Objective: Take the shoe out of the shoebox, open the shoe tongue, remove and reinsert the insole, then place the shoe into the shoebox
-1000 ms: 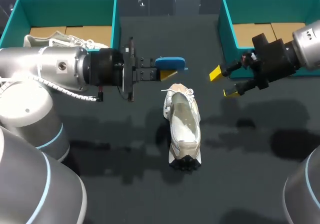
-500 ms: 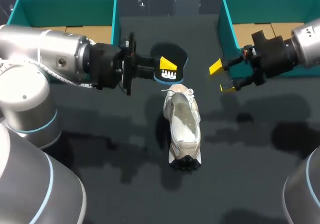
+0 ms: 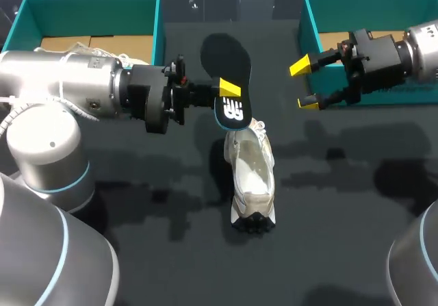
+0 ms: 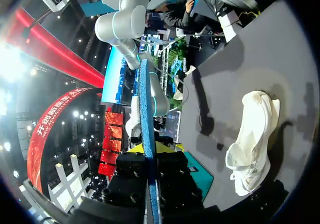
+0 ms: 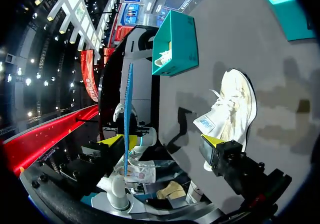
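My left arm (image 3: 61, 87) hides most of the second shoe (image 3: 76, 47) inside the left shoebox (image 3: 159, 25).

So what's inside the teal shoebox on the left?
In the shoebox a white shoe and brown cardboard show. The left arm covers most of that shoe and the box's near part.

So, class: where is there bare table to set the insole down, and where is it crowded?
Free: dark tabletop right of the white sneaker, and left of it toward the near edge. Crowded: between the teal cardboard shoeboxes, where the left tool holds the black insole near the right tool.
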`<state>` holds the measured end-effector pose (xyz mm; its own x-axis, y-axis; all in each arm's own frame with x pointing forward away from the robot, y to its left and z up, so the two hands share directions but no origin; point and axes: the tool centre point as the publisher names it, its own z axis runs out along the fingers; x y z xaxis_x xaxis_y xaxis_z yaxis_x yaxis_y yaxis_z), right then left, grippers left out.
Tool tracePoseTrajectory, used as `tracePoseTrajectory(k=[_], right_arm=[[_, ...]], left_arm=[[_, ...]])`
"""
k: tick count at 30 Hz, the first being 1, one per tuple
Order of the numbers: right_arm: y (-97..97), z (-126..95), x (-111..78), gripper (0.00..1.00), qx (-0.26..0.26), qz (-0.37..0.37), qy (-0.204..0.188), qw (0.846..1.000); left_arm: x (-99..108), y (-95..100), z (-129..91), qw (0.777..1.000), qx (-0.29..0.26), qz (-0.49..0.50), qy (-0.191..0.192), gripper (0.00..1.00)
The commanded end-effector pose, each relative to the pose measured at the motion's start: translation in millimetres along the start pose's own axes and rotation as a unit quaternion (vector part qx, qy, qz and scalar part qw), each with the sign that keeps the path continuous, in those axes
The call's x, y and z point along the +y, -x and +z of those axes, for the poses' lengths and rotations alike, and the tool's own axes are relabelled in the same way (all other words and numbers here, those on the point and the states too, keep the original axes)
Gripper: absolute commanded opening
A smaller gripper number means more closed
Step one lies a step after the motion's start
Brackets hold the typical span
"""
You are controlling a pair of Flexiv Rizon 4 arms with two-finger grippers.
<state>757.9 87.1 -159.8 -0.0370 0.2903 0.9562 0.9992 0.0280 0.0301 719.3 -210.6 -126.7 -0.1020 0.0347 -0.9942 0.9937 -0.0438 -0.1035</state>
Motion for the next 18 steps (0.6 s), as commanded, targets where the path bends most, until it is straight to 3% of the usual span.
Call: tracePoseTrajectory(k=[1, 14, 18], right_arm=[[0.7, 5, 4.7, 1.00, 0.026, 0.000, 0.000, 1.000], [-1.9, 4, 6.7, 1.00, 0.025, 0.003, 0.009, 1.000], [-4.5, 9, 11.0, 1.00, 0.027, -0.002, 0.006, 1.000]], left_arm=[[-3, -3.1, 6, 1.000, -0.022, 0.010, 0.019, 0.00], [-1, -1.3, 10, 0.999, -0.028, 0.002, 0.021, 0.00], [1, -14.7, 21, 1.000, -0.022, 0.007, 0.000, 0.00]])
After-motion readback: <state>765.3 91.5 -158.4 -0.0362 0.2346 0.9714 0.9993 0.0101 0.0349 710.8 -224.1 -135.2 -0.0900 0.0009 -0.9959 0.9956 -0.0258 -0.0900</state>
